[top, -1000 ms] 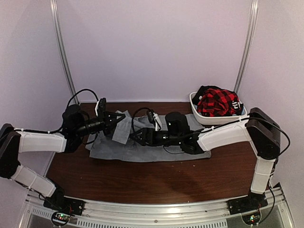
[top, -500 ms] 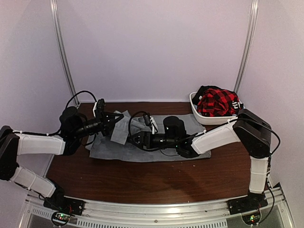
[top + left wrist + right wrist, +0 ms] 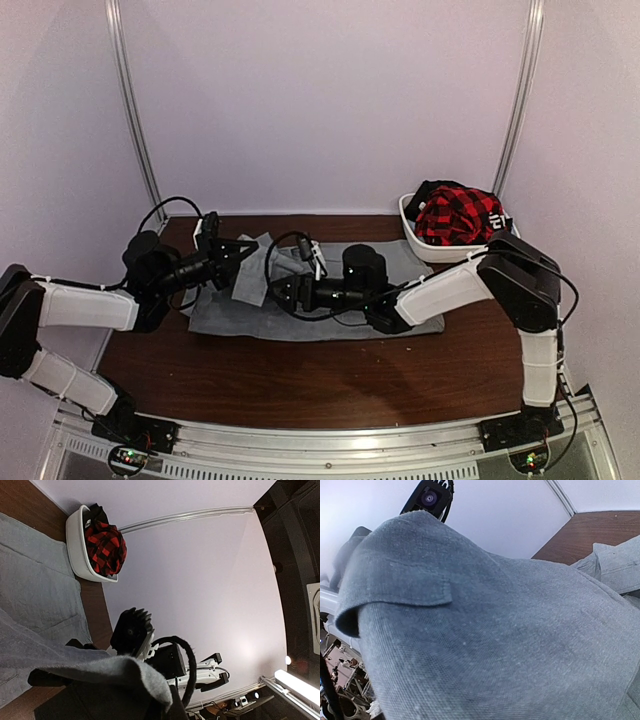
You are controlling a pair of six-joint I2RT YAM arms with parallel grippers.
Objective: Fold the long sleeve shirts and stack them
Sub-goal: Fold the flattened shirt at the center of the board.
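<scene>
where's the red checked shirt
In the top view, the red checked shirt sits bunched in the white tub at the table's far right, just past the grey shirt.

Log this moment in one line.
folding | grey shirt edge raised | left hand, right hand at cloth, grip hidden | plaid shirt in basket

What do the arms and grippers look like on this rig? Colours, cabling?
White link shells with black joint housings on the left arm and right arm. The left gripper and right gripper are black. Loose black cables loop at both wrists.
</scene>
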